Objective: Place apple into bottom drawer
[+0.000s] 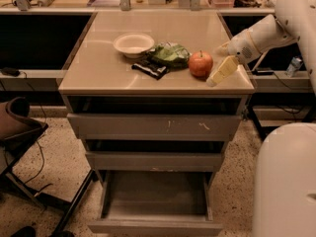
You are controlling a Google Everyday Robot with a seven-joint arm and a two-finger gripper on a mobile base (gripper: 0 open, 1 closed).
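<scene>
The red-orange apple (200, 64) stands on the cabinet top (98, 68), near its right front corner. My gripper (216, 64) is just right of the apple, at its height, open and empty. One yellowish finger (222, 70) slants down toward the top's front edge, and the other shows behind, near the wrist. The apple is beside the fingers, not between them. The bottom drawer (155, 227) is pulled out and open below, and its inside looks empty.
A white bowl (133, 44), a green bag (170, 54) and a dark packet (150, 68) lie left of the apple. Two upper grey drawers (153, 126) stick out slightly. My white base (286, 181) stands at the right and a chair (19, 127) at the left.
</scene>
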